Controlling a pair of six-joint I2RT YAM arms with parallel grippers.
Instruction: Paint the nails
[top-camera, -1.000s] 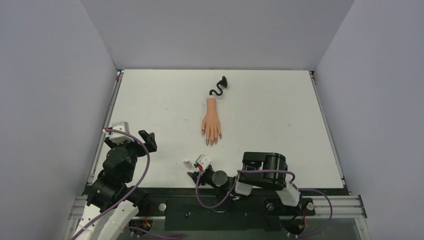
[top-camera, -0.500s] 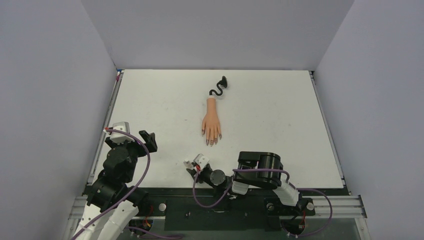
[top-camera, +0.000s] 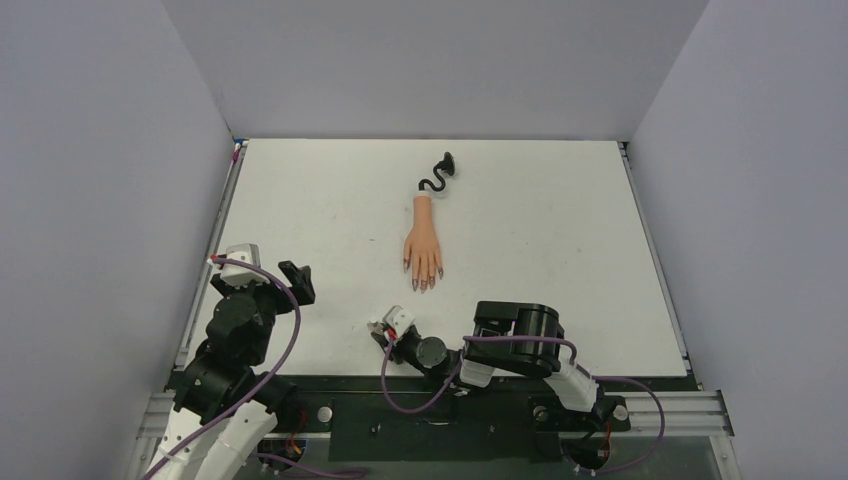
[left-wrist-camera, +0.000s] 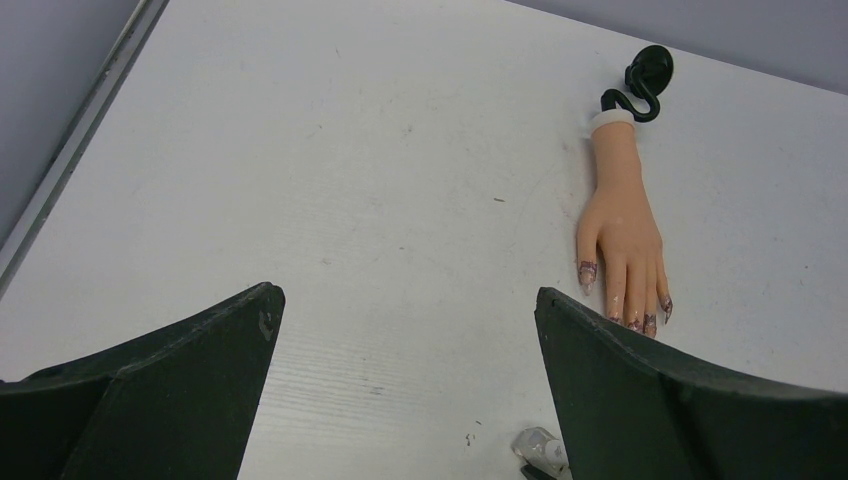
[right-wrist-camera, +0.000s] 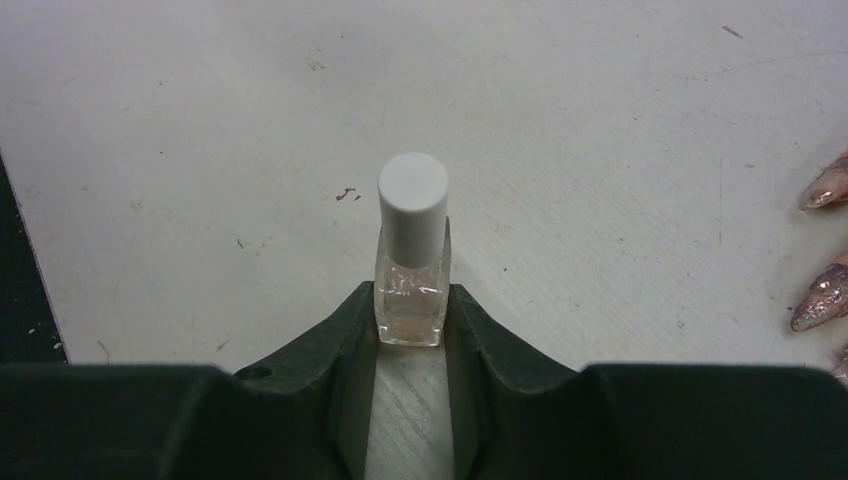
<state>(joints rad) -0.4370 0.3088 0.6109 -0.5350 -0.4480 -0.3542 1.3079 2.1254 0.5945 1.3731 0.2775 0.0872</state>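
The peach mannequin hand lies flat mid-table, its curly black stem at the far end. Its nails are dark purplish-grey tips pointing toward me; they also show in the left wrist view and at the right edge of the right wrist view. My right gripper is shut on a small clear polish bottle with a white cap, low over the table near its front edge. My left gripper is open and empty at the near left.
The white table is walled by grey panels on three sides. A metal rail runs along its left edge. The right arm's body lies low along the front edge.
My right arm has shifted a little and closed its gripper on the bottle. The left arm and the mannequin hand have not moved.
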